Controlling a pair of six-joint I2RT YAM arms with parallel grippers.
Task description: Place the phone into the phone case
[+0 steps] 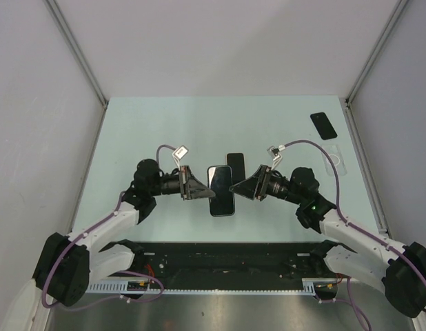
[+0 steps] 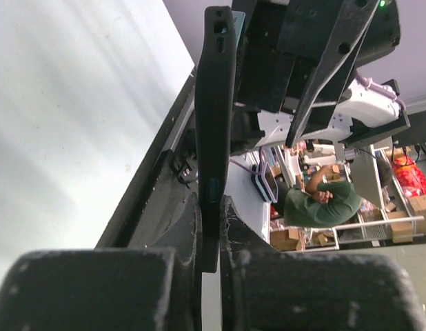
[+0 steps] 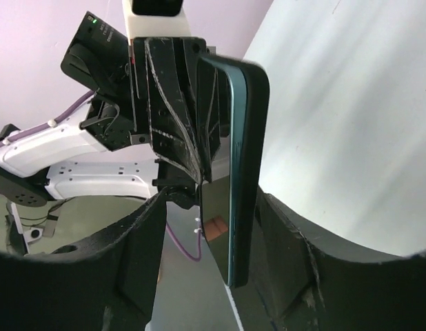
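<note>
A dark phone [image 1: 221, 189] with a teal rim, backed by a black phone case, hangs above the table's middle between both grippers. My left gripper [image 1: 201, 187] is shut on its left edge. In the left wrist view the case [image 2: 216, 103] shows edge-on, clamped between the fingers of the left gripper [image 2: 211, 234]. In the right wrist view the phone's glass [image 3: 223, 214] and the black case [image 3: 254, 124] behind it stand between the spread fingers of my right gripper [image 3: 213, 207]. The left finger is clearly apart from the glass. The right gripper [image 1: 235, 186] is open around the phone's right edge.
A flat black slab [image 1: 235, 163] lies on the table just behind the held phone. Another black phone [image 1: 323, 125] lies at the back right, with a clear case [image 1: 335, 157] in front of it. The table's side walls rise left and right.
</note>
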